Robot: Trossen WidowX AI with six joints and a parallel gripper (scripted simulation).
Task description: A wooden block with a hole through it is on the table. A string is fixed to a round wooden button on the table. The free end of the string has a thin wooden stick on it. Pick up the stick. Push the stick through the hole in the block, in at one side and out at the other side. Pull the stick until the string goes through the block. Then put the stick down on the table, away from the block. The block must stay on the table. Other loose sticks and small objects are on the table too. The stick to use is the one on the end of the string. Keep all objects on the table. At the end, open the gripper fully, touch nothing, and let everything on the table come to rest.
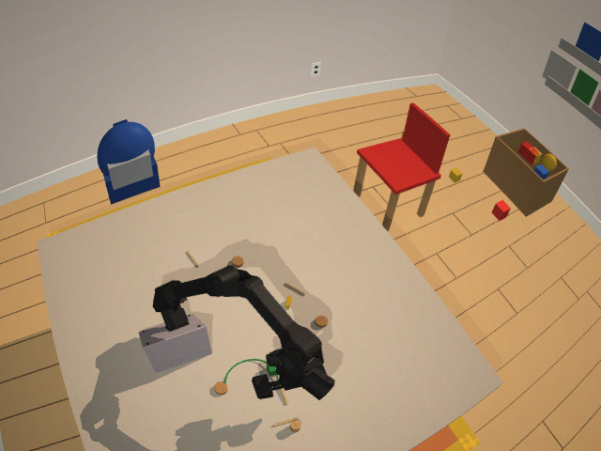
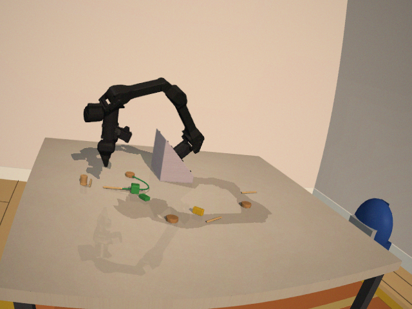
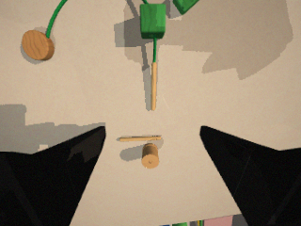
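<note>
The green block (image 1: 271,369) (image 2: 134,188) (image 3: 152,21) sits on the table. The green string (image 1: 250,359) (image 2: 144,181) (image 3: 56,11) curves from the round wooden button (image 1: 221,387) (image 2: 130,174) (image 3: 38,45) to one side of the block and shows again at the opposite side, so it runs through the block. The thin stick (image 1: 284,396) (image 2: 112,187) (image 3: 153,87) on its end lies flat on the table, a short stretch of string away from the block. My gripper (image 2: 105,165) (image 3: 153,130) is wide open and empty, above the table, and touches nothing.
Near the stick's tip are a loose stick (image 2: 90,183) (image 3: 140,138) and a wooden cylinder (image 2: 84,179) (image 3: 150,156). A small green piece (image 2: 144,197) lies beside the block. A yellow piece (image 2: 198,210), loose sticks and buttons lie farther off. A grey-purple wedge (image 1: 179,349) (image 2: 172,169) stands by the arm's base.
</note>
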